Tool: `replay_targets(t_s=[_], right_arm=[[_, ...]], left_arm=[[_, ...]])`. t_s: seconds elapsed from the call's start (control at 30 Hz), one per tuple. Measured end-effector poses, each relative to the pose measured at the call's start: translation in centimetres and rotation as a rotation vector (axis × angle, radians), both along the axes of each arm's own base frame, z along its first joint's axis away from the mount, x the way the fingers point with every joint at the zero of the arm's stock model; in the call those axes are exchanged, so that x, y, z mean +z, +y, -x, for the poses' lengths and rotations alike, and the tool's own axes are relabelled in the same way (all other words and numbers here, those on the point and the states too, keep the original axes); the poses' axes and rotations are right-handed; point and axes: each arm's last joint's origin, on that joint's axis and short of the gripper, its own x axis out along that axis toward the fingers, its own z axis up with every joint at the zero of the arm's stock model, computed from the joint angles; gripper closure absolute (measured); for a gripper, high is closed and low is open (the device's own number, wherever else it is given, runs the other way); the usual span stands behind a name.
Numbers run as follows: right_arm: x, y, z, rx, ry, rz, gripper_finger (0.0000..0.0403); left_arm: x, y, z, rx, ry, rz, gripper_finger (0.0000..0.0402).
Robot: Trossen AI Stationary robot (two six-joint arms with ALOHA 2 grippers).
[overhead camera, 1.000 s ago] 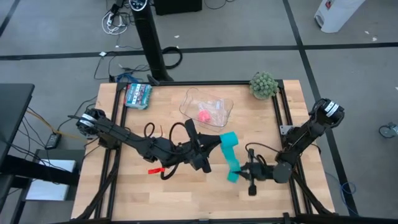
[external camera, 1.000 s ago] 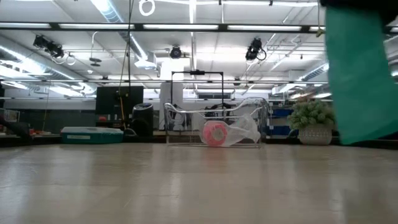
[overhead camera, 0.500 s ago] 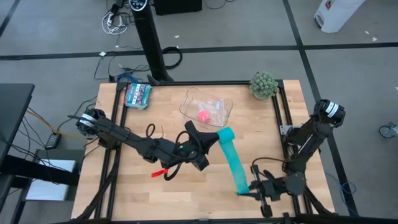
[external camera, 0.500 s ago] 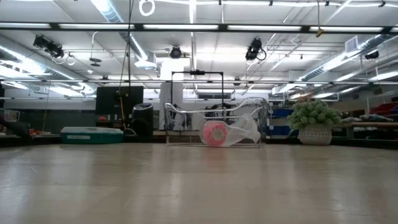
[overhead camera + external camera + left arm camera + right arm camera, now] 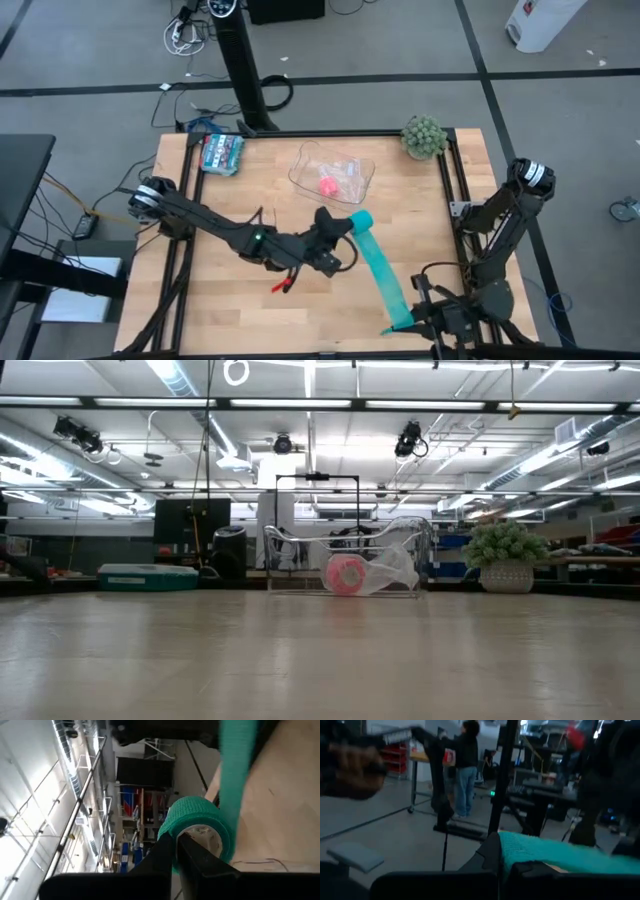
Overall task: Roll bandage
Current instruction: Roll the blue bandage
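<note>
Plainly, no legible writing shows on the bandage (image 5: pixel 381 272).

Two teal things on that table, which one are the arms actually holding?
The bandage, the long plain strip stretched between the left fingers and the right fingers. The patterned packet lies untouched in the far left corner.

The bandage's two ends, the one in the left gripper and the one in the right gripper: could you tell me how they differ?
The bandage end at the left gripper is wound into a compact roll around a pale core; the end at the right gripper is a flat single strip. The rolled end sits mid-table, while the flat end reaches the table's near edge. Both are the same teal fabric, each pinched by shut fingers.
</note>
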Motion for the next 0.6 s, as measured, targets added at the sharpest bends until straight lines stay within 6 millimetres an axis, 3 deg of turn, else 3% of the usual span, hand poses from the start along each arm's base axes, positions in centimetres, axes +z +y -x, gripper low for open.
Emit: replay_targets(t_s=[0.27, 0.6], right_arm=[[3.5, -0.9, 0.6, -0.008, -0.085, 0.022, 0.0403], [5.8, -2.9, 1.4, -0.060, -0.140, 0.044, 0.0403]], left_arm=[[-3.4, -1.5, -1.4, -0.042, 0.067, 0.001, 0.0385], [-4.7, -4.4, -1.2, -0.168, 0.031, 0.127, 0.0386]])
